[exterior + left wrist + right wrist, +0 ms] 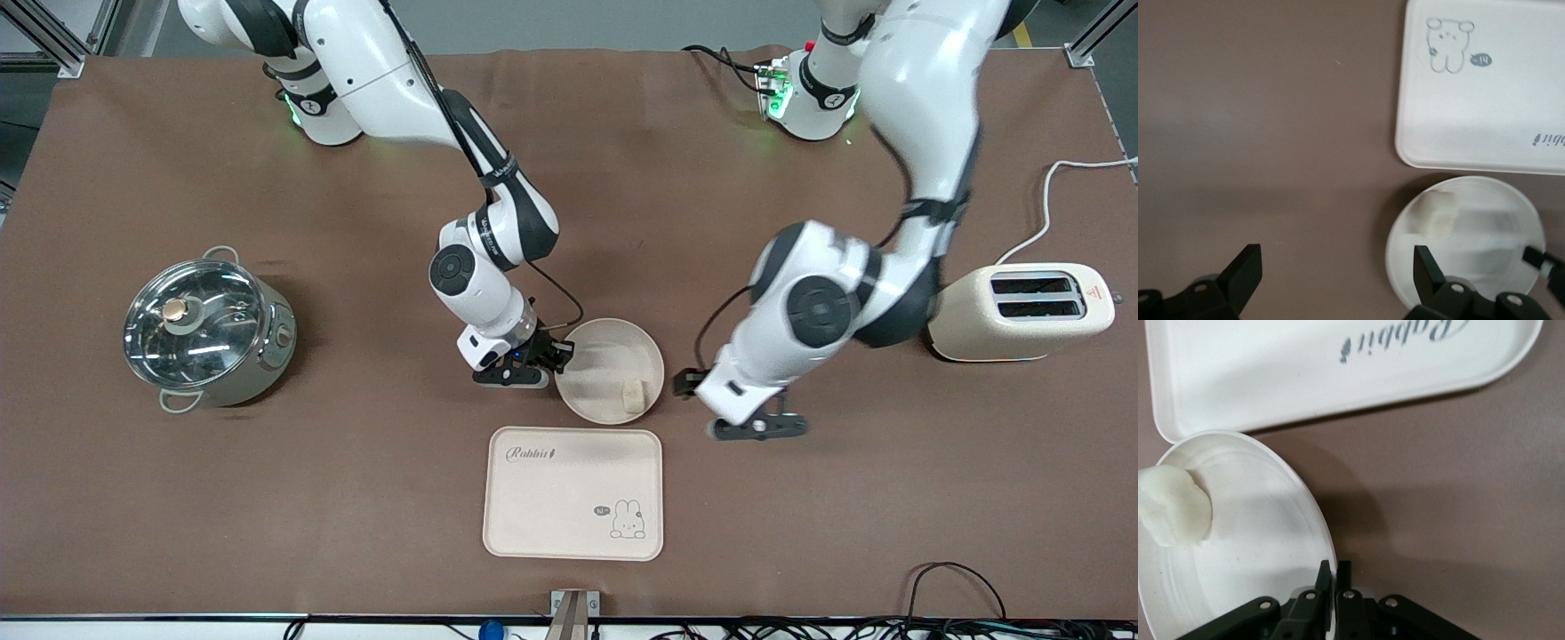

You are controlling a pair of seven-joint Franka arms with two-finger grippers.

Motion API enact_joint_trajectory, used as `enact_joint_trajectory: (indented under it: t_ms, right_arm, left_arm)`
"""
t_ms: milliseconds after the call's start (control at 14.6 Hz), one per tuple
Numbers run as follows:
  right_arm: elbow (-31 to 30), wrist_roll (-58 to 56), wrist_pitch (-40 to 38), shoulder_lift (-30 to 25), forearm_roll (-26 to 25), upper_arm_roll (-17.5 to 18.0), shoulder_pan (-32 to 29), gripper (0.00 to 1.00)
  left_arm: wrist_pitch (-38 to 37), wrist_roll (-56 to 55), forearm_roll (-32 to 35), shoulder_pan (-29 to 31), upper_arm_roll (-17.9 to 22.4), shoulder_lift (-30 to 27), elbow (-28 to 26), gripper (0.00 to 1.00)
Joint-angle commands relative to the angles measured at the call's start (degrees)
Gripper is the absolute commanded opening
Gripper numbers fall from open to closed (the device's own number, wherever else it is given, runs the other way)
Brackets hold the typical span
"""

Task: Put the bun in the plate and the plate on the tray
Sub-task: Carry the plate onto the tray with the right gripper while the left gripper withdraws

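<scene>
The round cream plate (pixel 597 354) is held just above the brown table, just farther from the front camera than the tray (pixel 569 502). The bun (pixel 632 396) lies in the plate near its rim, on the side nearest the tray. My right gripper (pixel 556 360) is shut on the plate's rim at the side toward the right arm's end; the right wrist view shows its fingers (pixel 1336 570) pinching the rim of the plate (pixel 1251 573), with the bun (pixel 1171 507) and tray (pixel 1305 367). My left gripper (pixel 756 427) is open and empty beside the plate (pixel 1491 227), over bare table (pixel 1337 260).
A steel pot with a glass lid (pixel 200 333) stands toward the right arm's end. A cream toaster (pixel 1022 311) with a white cable stands toward the left arm's end. The tray with its bunny drawing (pixel 1448 43) holds nothing.
</scene>
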Motion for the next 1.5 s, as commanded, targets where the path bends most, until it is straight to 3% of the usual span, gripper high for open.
enact_joint_trajectory:
  t_ms: [0,410,821,1026,1162,1231,1436]
  right_arm:
    - [3.1,-1.3,-0.1,-0.3,1.6,0.0,-1.7,0.00]
    - [12.4,-0.3,2.1,4.4,1.5,0.0,-8.2,0.00]
    - [23.4,5.4,1.6,13.0,1.5,0.0,-13.5,0.00]
    - [25.0,5.5,1.7,15.6,1.5,1.1,-13.8,0.00]
    - [25.7,5.5,1.9,16.4,1.5,1.1,-13.8,0.00]
    - [25.8,5.5,1.9,16.8,1.5,1.1,-13.8,0.00]
    - [26.0,5.3,2.2,17.9,1.5,1.2,-13.5,0.00]
  left_arm:
    - [-6.0,7.8,1.1,4.2,-0.1,-8.3,-2.1,1.00]
    - [-21.4,16.9,0.0,13.5,-0.3,-23.7,-2.0,1.00]
    - [-26.0,17.1,-2.2,15.8,-0.3,-27.3,-4.0,1.00]
    - [-25.6,16.8,-3.1,13.8,1.5,-31.8,-8.5,1.00]
    - [-25.2,16.8,-3.3,6.6,10.0,-32.4,-9.3,1.00]
    - [-24.8,17.0,-3.3,4.4,12.2,-32.8,-9.7,1.00]
    - [-21.4,16.9,-3.3,4.5,12.2,-34.9,-13.4,1.00]
